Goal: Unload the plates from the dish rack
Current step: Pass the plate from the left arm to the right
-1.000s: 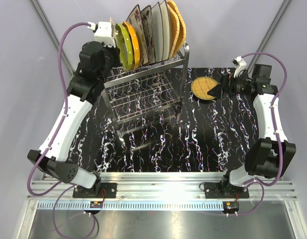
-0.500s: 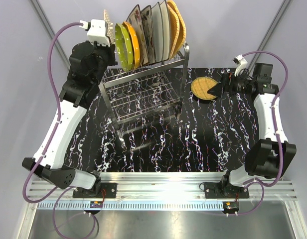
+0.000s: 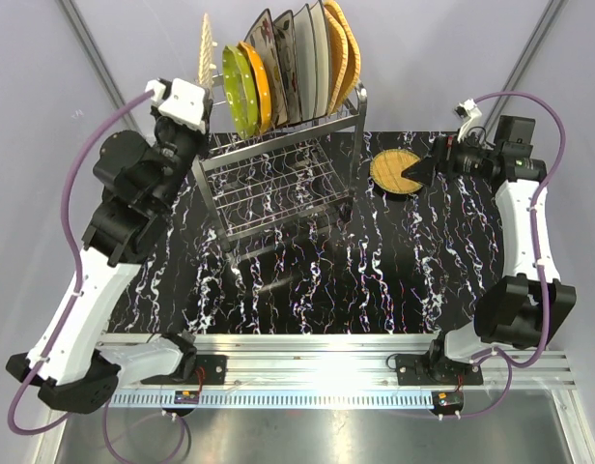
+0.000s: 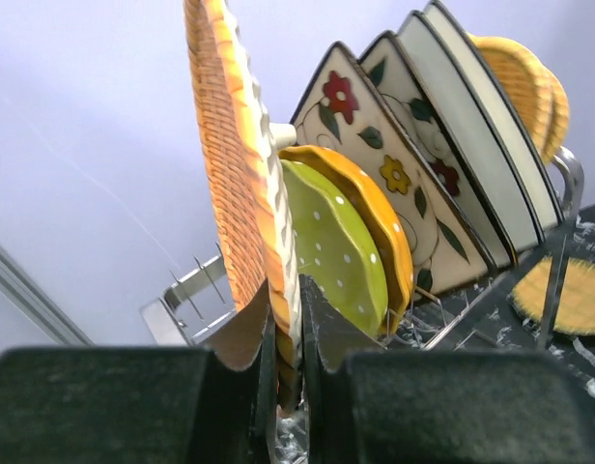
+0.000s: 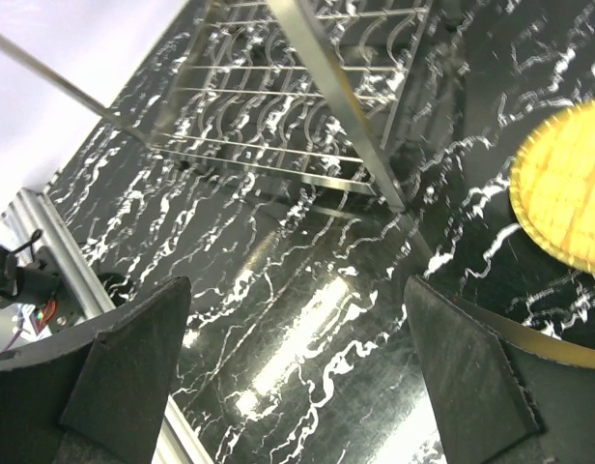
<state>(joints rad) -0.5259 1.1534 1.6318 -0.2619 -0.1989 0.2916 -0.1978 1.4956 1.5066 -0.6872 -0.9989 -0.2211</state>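
Note:
My left gripper [image 3: 195, 89] [image 4: 286, 338] is shut on the lower rim of a woven tan-orange plate [image 3: 205, 46] [image 4: 232, 164], held upright and edge-on at the left end of the dish rack [image 3: 278, 172]. Beside it in the rack stand a lime-green dotted plate [image 3: 237, 92] [image 4: 338, 253], an orange one [image 3: 258, 87], floral square ones [image 4: 370, 135] and more behind them. Another woven plate [image 3: 392, 171] [image 5: 568, 193] lies flat on the table to the right of the rack. My right gripper [image 3: 420, 172] [image 5: 302, 358] hovers open at its right edge, holding nothing.
The rack's lower tier [image 5: 307, 87] holds nothing that I can see. The black marbled table [image 3: 375, 271] stretches in front of the rack to the metal rail [image 3: 317, 348] at the near edge. Grey walls close in behind the rack.
The left arm has swung out to the left and drawn back, taking the woven plate away from the green one; it now shows edge-on. The right gripper barely moved.

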